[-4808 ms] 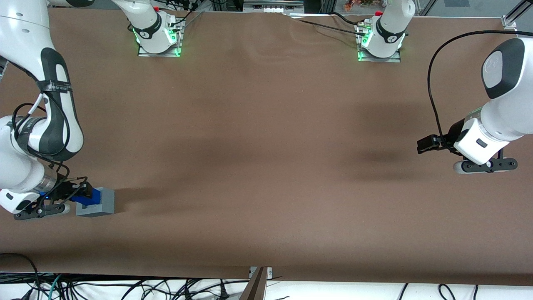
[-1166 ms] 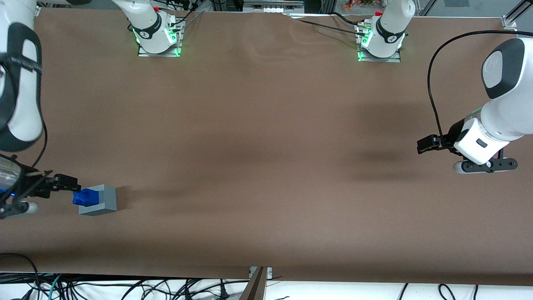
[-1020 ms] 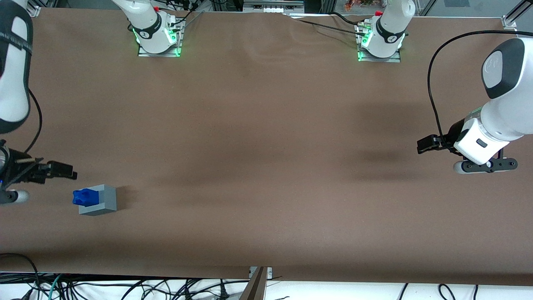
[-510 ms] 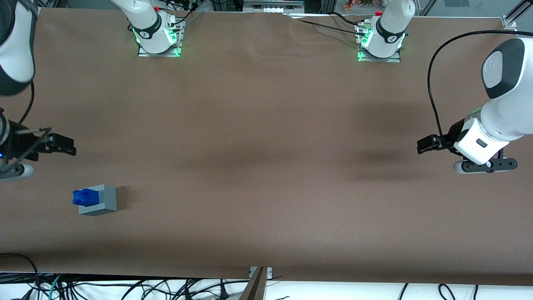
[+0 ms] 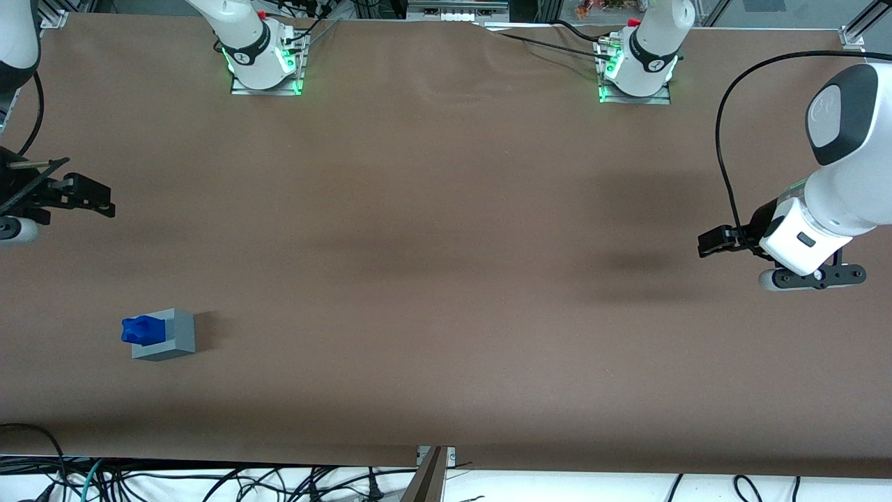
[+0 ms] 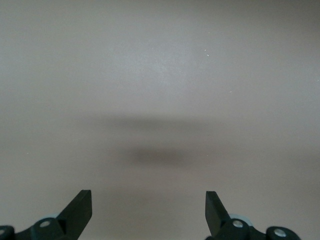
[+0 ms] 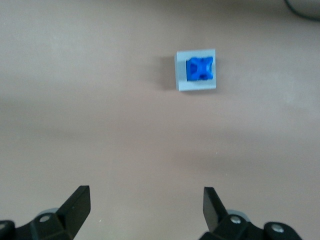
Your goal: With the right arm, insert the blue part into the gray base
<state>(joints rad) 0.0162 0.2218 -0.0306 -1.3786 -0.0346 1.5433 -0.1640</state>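
Front view, gripper [image 5: 87,199]: fingers spread, holding nothing, well apart from the gray base [image 5: 174,338], raised high above it; apparently clear because insertion looks finished.
Front view, blue part [image 5: 143,330]: seated in the base's top, bumpy crown protruding.
Right wrist view, gray base [image 7: 196,86]: light-gray square block.
Right wrist view, blue part [image 7: 200,69]: bright blue, within the recess.

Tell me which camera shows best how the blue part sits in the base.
Right wrist view: it looks straight down on the blue part seated in the gray base, with the open gripper well clear. The front view shows them small and oblique. The left wrist view shows neither.
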